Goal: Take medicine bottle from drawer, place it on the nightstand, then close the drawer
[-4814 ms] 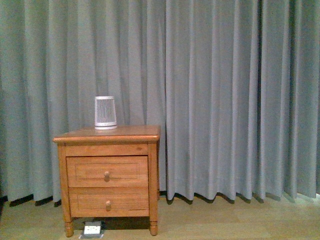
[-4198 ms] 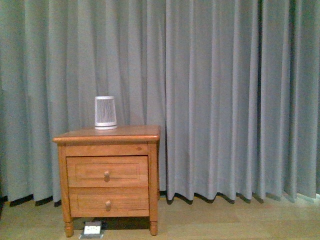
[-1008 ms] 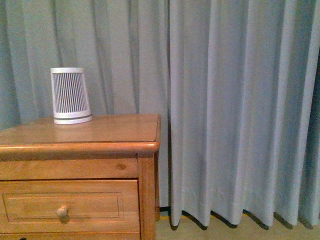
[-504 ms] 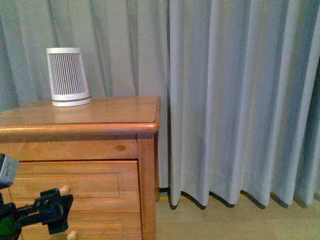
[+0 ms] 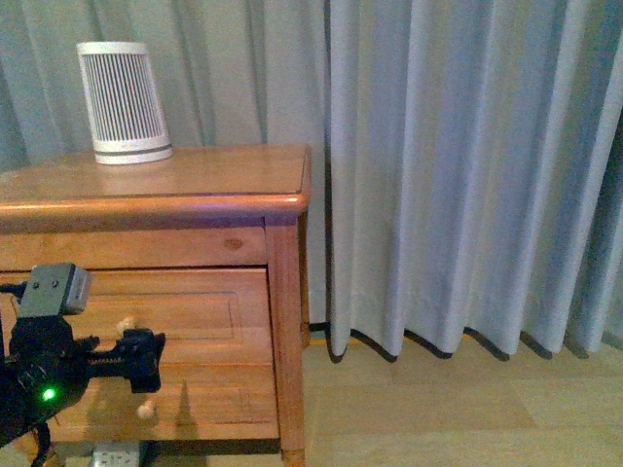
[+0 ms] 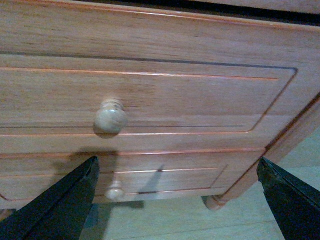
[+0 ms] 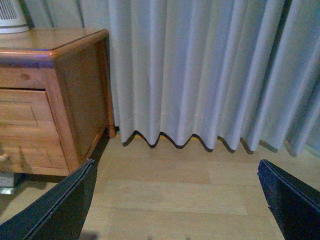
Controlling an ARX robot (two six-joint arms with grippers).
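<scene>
- Two knobbed drawers front the small honey-brown wooden nightstand (image 5: 195, 205); both sit flush with the frame, shut.
- The upper drawer (image 6: 190, 95), honey-brown wood with a recessed panel, carries one round pale wooden knob (image 6: 110, 118). The lower drawer (image 6: 185, 172) has a like, smaller-looking knob (image 6: 115, 190).
- The small white medicine bottle cannot be seen — the upper drawer's inside is hidden behind its closed front.
- The black left gripper (image 5: 146, 362) hangs at 8 o'clock in the front view, just before the drawer fronts, level between the two knobs. A grey block (image 5: 54, 290) sits on the arm and a green light (image 5: 47, 394) glows below it.
- In the left wrist view its two black fingers (image 6: 65, 200) stand wide apart with nothing between them. The upper knob lies ahead, nearer one finger, and is not touched.
- The right gripper (image 7: 175, 162) shows only in its own wrist view. Its dark fingers (image 7: 295, 200) are spread wide and hold nothing, above the pale wood-look floor (image 7: 165, 195) beside the nightstand's flank.
- A white tapered canister with dark vertical stripes (image 5: 122, 102) stands upright on the glossy top, at 10 o'clock in the front view, toward the back.
- A grey-blue pleated curtain (image 5: 458, 165) fills the front view from 12 to 4 o'clock and hangs down to the floor behind the nightstand.
- A small white box (image 5: 117, 453) lies on the floor beneath the nightstand at 7 o'clock; its nature cannot be told.
</scene>
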